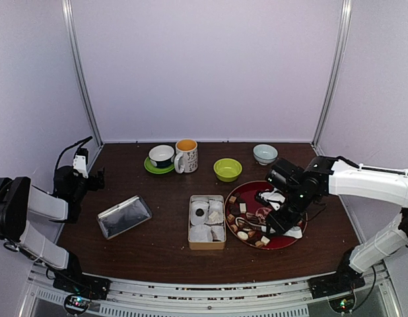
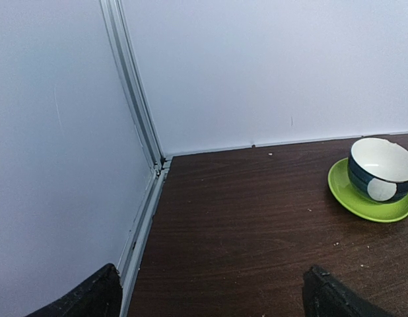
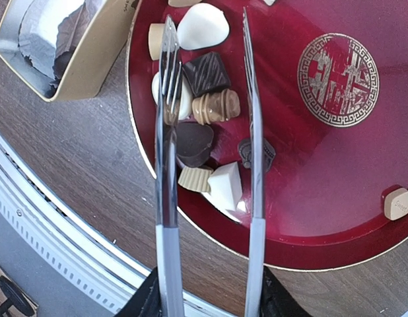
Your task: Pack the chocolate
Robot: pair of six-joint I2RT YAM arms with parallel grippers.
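The chocolate (image 3: pixel 216 105) lies on the red plate (image 3: pixel 336 165), in the right half of the counter and towards its near edge. The pieces form a curved row along the plate's left and near rim, on the side facing the gold box (image 1: pixel 207 246). This box stands at the middle of the counter, close to the near edge, with white paper liners (image 1: pixel 203 232) inside. One ribbed tan piece lies between the two arms of the silver tongs (image 3: pixel 166 172), its long axis across them. The right gripper (image 3: pixel 207 300) is clamped on the tongs, whose arms stand apart above the pieces. The left gripper (image 2: pixel 210 300) hangs by the left edge, its fingers wide apart and holding nothing.
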